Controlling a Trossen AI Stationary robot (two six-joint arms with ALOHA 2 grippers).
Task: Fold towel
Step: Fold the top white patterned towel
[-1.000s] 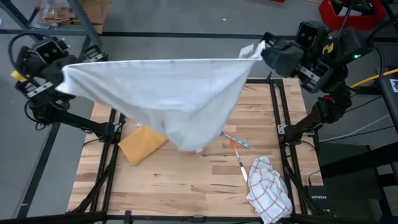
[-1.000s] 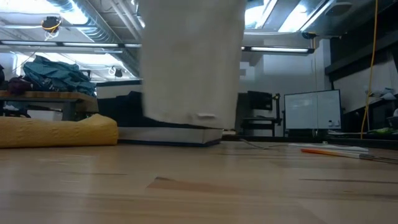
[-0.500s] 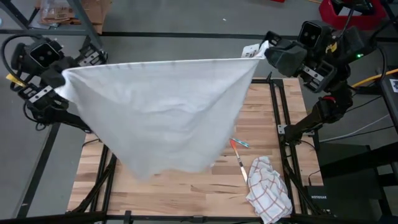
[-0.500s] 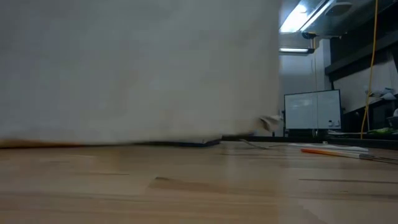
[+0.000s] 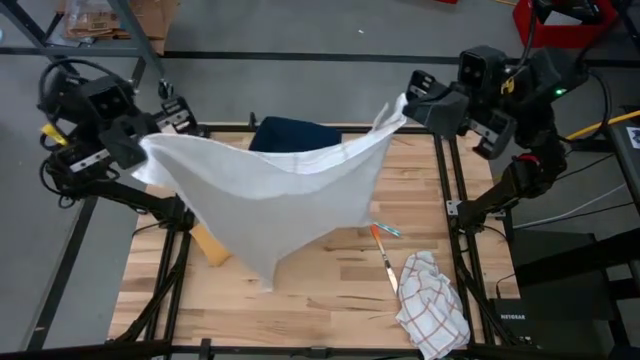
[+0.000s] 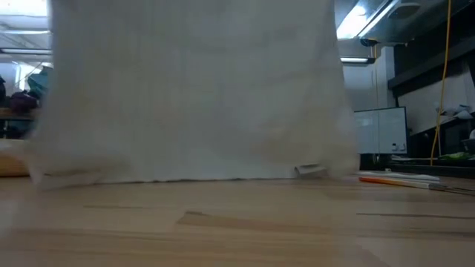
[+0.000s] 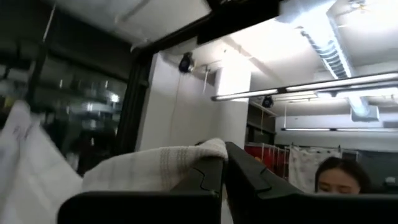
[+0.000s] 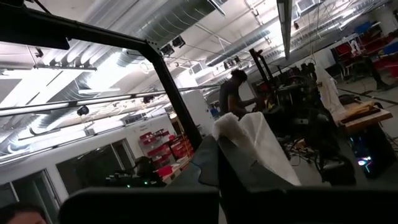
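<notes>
A white towel (image 5: 280, 195) hangs between my two raised grippers, its top edge sagging over the table's far half. Its lower part droops to a point (image 5: 265, 280) toward the near edge. In the low view the towel (image 6: 193, 96) fills most of the picture, and its bottom hem (image 6: 171, 178) is just at table level. My left gripper (image 5: 150, 140) is shut on the towel's left corner. My right gripper (image 5: 405, 105) is shut on its right corner. My left gripper pinches the towel's left top corner (image 7: 186, 163) between its two shut fingers, which slant upward; the bunched cloth spills out to one side of them. The towel hangs slack below. My right gripper pinches the right top corner (image 8: 239, 134) between its shut fingers, also slanting upward. A flap of cloth stands up past the fingertips, and the rest hangs below.
A checked cloth (image 5: 432, 305) lies crumpled at the near right corner. An orange pen (image 5: 385, 255) and a blue one (image 5: 388, 229) lie beside it. A yellow pad (image 5: 208, 245) peeks out under the towel, and a dark blue bin (image 5: 290, 133) sits at the far edge. People stand in the room beyond.
The towel's top edge, drawn taut between my grippers a second ago, now sags. Both grippers have tipped and come a little closer together. The hanging part swung out toward the near edge and spread wide, then dropped lower; the dark blue bin behind it is now uncovered.
</notes>
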